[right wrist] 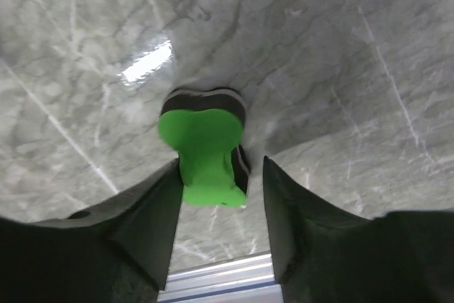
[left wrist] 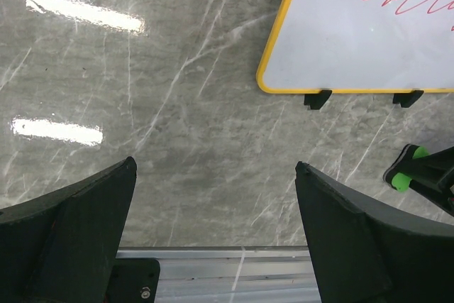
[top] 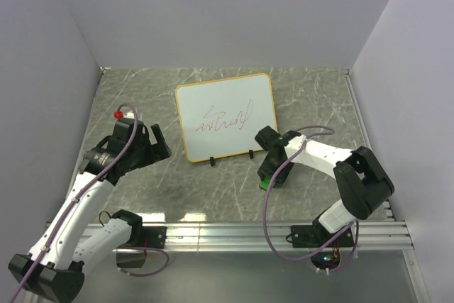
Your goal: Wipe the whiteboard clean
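Observation:
The whiteboard (top: pixel 225 115) stands upright at the back middle of the table, white with a tan-orange rim, two black feet on its lower edge and a red scribble (top: pixel 227 120). Its lower left corner shows in the left wrist view (left wrist: pixel 369 26). The green eraser (right wrist: pixel 206 154) stands on the table in front of the board's right foot. My right gripper (right wrist: pixel 220 162) is open around it; the left finger touches it and a gap remains at the right finger. In the top view the right gripper (top: pixel 273 174) is low over the eraser (top: pixel 264 183). My left gripper (left wrist: pixel 215 164) is open and empty, left of the board.
A grey marble tabletop (top: pixel 142 196) with a ribbed aluminium rail (top: pixel 234 232) along its near edge. Plain walls close in the left, back and right sides. The right arm's purple cable (top: pixel 312 131) loops beside the board's lower right corner.

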Controlling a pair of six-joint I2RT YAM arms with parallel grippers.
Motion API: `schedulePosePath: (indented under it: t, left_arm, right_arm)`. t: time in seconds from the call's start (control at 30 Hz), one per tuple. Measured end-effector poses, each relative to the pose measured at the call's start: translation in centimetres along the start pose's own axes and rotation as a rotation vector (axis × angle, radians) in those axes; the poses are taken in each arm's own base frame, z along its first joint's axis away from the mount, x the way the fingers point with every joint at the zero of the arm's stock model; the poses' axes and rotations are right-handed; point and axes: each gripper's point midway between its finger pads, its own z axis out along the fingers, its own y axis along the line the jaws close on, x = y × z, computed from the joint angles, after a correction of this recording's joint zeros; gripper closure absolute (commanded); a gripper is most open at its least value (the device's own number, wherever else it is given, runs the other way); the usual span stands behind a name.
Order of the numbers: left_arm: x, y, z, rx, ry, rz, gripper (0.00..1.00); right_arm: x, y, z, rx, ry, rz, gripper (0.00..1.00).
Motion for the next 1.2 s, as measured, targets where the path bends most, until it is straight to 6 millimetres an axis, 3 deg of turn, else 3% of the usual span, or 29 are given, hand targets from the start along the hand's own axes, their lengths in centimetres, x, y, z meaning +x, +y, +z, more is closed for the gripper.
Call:
schedulePosePath:
  t: [0.4,0.57,0.67,0.8,0.9,0.93,0.97,1.0,1.1,1.2]
  left_arm:
    - [0.1,0.2,-0.6,0.001,-0.011,-0.030,0.01]
    - [0.1,1.2,-0.4,-0.061,-0.012,-0.032,0.16]
    - [-0.7,2.3,-0.4,-0.152,-0.023,-0.028,0.20]
    - [-3.4,1.8,-1.2,-0.180,-0.080,-0.020,0.17]
    - [-6.3,-0.2,-1.9,-0.124,-0.152,-0.005,0.15]
    - [-7.0,-0.8,-2.0,-0.100,-0.177,0.000,0.14]
    - [-7.7,-1.5,-2.1,-0.072,-0.203,0.004,0.04]
    - [-8.4,-2.1,-2.3,-0.044,-0.232,0.012,0.01]
    - [-10.2,-3.6,-2.6,0.027,-0.286,0.017,0.01]
    - [-12.7,-4.9,-2.4,0.089,-0.304,0.014,0.01]
  right_arm:
    - [-0.2,0.0,0.3,-0.018,-0.013,-0.059,0.95]
    - [-1.0,1.3,-1.4,-0.069,-0.038,-0.096,1.00]
    - [-2.2,3.4,-3.9,-0.148,-0.080,-0.130,1.00]
    - [-3.6,5.8,-8.2,-0.288,-0.150,-0.183,1.00]
    - [-3.8,6.3,-11.1,-0.382,-0.189,-0.225,1.00]
    - [-3.7,6.3,-11.7,-0.400,-0.193,-0.235,1.00]
    - [-3.6,6.2,-12.2,-0.417,-0.197,-0.249,1.00]
    - [-3.5,6.1,-12.6,-0.432,-0.197,-0.261,1.00]
    - [-2.8,5.9,-13.3,-0.482,-0.188,-0.304,1.00]
    - [-1.9,5.0,-12.8,-0.486,-0.167,-0.333,1.00]
